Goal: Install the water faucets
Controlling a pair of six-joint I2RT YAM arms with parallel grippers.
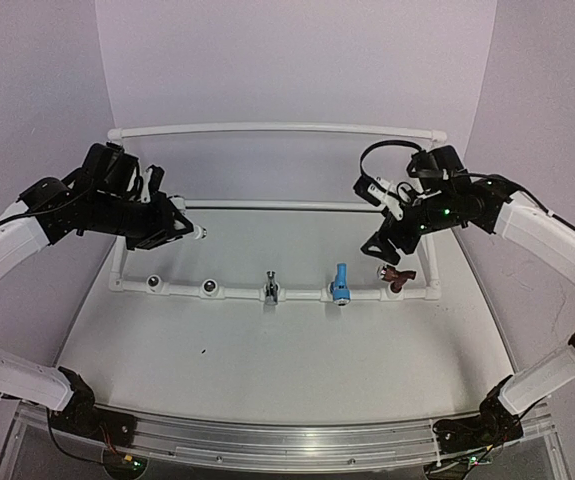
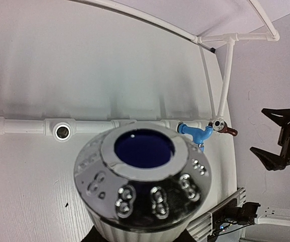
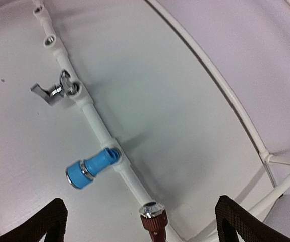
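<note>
**Top view:** three faucets sit in the front pipe of the PVC frame (image 1: 237, 291): chrome faucet (image 1: 272, 290), light blue faucet (image 1: 340, 283) and reddish-brown faucet (image 1: 395, 278), left to right. Two empty sockets (image 1: 209, 288) at the left end are left to fill, so I'd call it a bit past halfway. Left gripper (image 1: 185, 229) is clamped on the white faucet (image 1: 198, 232), metal end poking out, held in the air behind the front pipe and above the open sockets. Right gripper (image 1: 387, 246) is spread and carries nothing, hanging just behind the reddish-brown faucet. Thin cross rod (image 1: 277, 205) runs close behind both grippers, so there's little room to back up. Bare table (image 1: 297, 350) in front of the pipe gives free room

**Left wrist:** the white faucet's chrome-ringed end fills the foreground, own fingers hidden. The nearest empty socket sits just above and left of it, the second at the left edge of the picture. The path down looks unobstructed, and the installed faucets are well off to the right

**Right wrist:** fingers (image 3: 41, 224) wide apart, straddling the reddish-brown faucet without touching. The frame corner is near on the right, and the side wall looks tight there
</note>
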